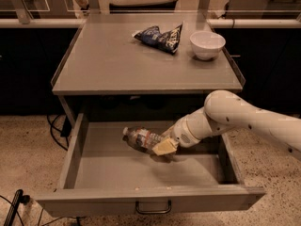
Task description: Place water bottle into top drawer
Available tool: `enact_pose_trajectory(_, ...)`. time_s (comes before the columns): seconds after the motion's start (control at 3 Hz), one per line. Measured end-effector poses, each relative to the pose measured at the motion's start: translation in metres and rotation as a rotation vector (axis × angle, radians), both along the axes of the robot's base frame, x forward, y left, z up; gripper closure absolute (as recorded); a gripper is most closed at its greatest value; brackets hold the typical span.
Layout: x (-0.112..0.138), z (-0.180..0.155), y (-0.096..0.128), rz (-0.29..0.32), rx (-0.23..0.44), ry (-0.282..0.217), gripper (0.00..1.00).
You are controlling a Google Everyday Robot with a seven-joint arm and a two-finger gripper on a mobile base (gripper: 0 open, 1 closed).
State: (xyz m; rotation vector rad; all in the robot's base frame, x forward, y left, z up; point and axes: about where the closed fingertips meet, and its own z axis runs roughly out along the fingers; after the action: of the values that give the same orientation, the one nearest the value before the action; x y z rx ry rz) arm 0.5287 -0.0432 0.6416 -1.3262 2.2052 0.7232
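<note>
The top drawer [141,173] is pulled wide open below the grey table, its front panel and dark bar handle [153,207] nearest the camera. My gripper [162,146] reaches in from the right on a white arm and is shut on the water bottle [141,138]. The bottle is clear and ribbed, lies on its side with its white cap pointing left, and hangs inside the drawer space just above the floor. The gripper's pale fingers cover the bottle's right end.
On the grey table top [117,65] lie a dark blue snack bag [159,36] and a white bowl [207,44] at the back right. Black cables [56,131] hang at the left of the drawer. A dark chair stands behind the table.
</note>
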Motion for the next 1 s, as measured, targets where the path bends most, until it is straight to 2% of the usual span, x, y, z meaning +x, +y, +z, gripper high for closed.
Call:
enact_pose_trajectory(0.33, 0.0014, -0.0124, 0.0029, -0.009, 0.000, -0.001, 0.97)
enact_pose_trajectory(1.0, 0.0014, -0.0124, 0.0030, -0.009, 0.000, -0.001, 0.50)
